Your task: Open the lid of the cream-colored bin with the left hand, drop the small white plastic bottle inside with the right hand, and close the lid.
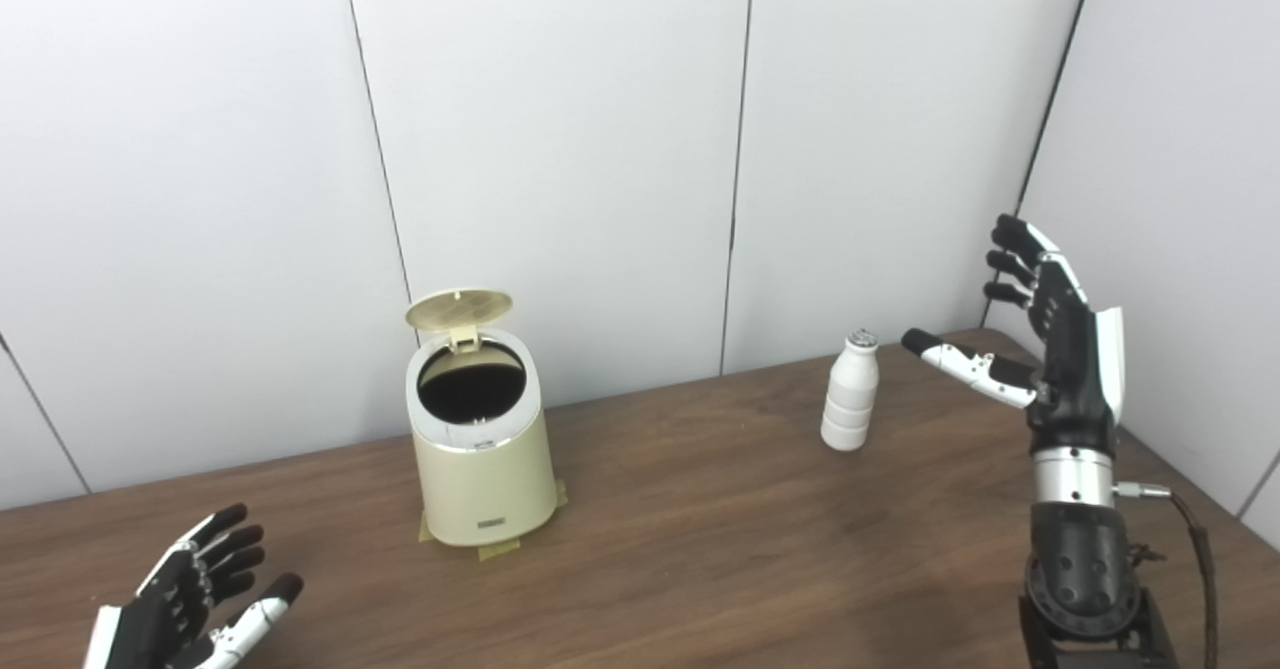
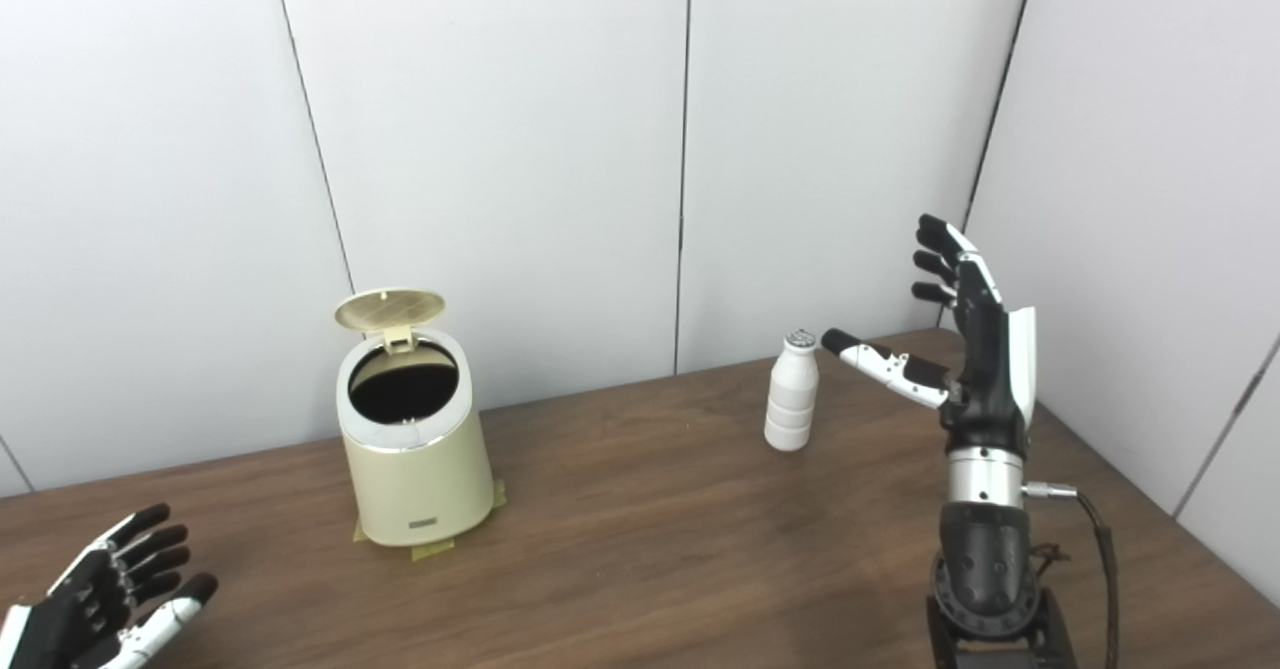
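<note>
The cream-colored bin point(image 1: 485, 469) stands on the wooden table point(image 1: 680, 529), left of centre. Its round lid point(image 1: 459, 309) is flipped up at the back, showing the dark inside. A small white plastic bottle point(image 1: 851, 391) stands upright to the right of the bin. My right hand point(image 1: 1050, 344) is raised just right of the bottle, open, fingers up and thumb pointing toward the bottle's cap without touching it. My left hand point(image 1: 195, 594) hovers low over the table's front left, open and holding nothing, well apart from the bin.
White wall panels point(image 1: 560, 149) stand close behind the table, and another panel point(image 1: 1180, 199) runs along the right side near my right arm. A cable point(image 1: 1195, 539) hangs from the right wrist. Tape patches point(image 1: 497, 549) sit under the bin's base.
</note>
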Motion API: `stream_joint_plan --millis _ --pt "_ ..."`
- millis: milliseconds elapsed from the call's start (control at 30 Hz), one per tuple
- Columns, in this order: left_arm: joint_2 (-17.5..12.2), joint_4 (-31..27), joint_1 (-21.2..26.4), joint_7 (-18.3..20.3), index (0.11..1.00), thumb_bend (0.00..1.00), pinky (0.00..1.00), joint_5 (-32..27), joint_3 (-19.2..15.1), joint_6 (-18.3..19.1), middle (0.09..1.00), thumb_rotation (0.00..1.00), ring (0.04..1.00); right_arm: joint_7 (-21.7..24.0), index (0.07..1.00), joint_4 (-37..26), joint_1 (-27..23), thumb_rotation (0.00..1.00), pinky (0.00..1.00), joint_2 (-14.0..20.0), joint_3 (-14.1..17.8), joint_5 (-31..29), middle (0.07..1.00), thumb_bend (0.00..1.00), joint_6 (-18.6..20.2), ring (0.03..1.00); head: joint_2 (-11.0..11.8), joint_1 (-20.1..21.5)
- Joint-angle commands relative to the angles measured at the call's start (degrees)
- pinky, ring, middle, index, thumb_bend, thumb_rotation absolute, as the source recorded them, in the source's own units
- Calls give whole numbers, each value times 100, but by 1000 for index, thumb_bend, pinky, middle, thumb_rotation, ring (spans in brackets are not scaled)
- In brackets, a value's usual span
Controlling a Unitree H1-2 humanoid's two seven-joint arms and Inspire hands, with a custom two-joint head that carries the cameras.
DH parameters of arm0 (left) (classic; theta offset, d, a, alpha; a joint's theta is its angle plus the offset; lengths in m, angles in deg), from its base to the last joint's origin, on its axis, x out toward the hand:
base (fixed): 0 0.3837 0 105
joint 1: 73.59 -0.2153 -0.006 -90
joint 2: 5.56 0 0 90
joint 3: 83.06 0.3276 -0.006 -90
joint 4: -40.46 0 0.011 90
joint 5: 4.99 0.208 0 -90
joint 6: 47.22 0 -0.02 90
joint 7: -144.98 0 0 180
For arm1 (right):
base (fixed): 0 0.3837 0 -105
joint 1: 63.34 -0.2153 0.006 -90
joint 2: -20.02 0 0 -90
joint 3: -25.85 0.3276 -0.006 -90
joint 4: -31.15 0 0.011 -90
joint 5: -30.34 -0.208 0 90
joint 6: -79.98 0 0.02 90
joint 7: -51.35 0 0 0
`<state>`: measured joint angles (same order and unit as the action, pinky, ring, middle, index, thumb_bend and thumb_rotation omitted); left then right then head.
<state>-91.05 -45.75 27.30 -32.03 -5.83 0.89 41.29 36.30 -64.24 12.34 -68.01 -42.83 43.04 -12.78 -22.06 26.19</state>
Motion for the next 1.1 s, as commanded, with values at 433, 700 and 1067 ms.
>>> stream_joint_plan --millis 433,700,1067 --pt "-57 -453 138 -18 844 650 661 -48 -37 75 803 3 756 336 894 606 -355 114 680 284 -305 -64 876 856 918 813 -9 34" --pt "-62 -448 162 -24 845 643 670 31 -8 62 792 25 752 135 929 1644 -507 164 709 429 -513 35 865 861 378 814 30 80" --pt "-79 -425 183 -6 841 643 663 18 -5 80 790 15 751 175 908 2413 -799 156 720 557 -652 -39 894 847 296 831 28 104"
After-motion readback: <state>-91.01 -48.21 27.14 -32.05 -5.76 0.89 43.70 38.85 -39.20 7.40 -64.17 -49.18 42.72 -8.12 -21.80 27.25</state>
